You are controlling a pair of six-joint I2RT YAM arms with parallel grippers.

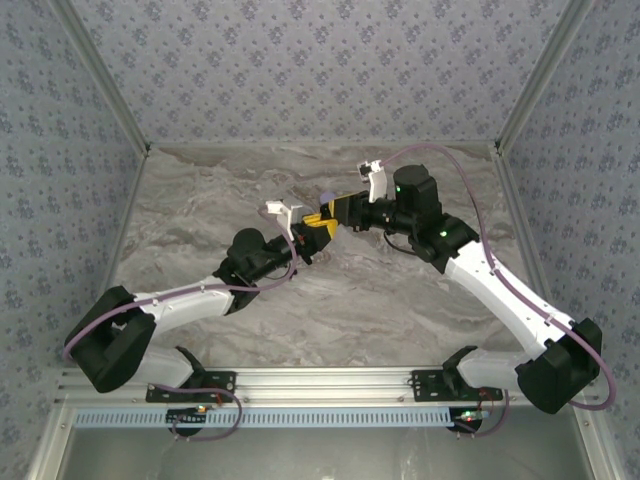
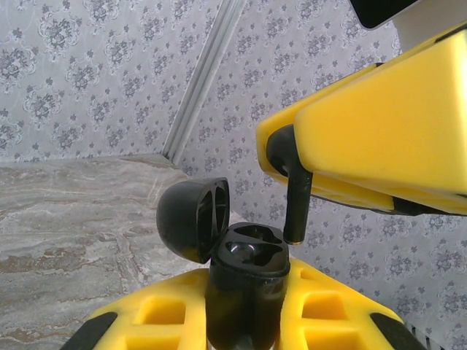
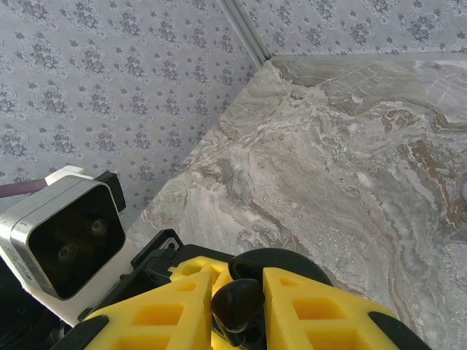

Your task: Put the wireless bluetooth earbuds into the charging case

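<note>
the left gripper is clamped on the charging case, lid flipped open, held up off the table. the right gripper pinches one earbud, its stem hanging just above the case's wells (both look empty to me), so i'd say nothing's seated yet. no brand or lettering i can read.
</note>
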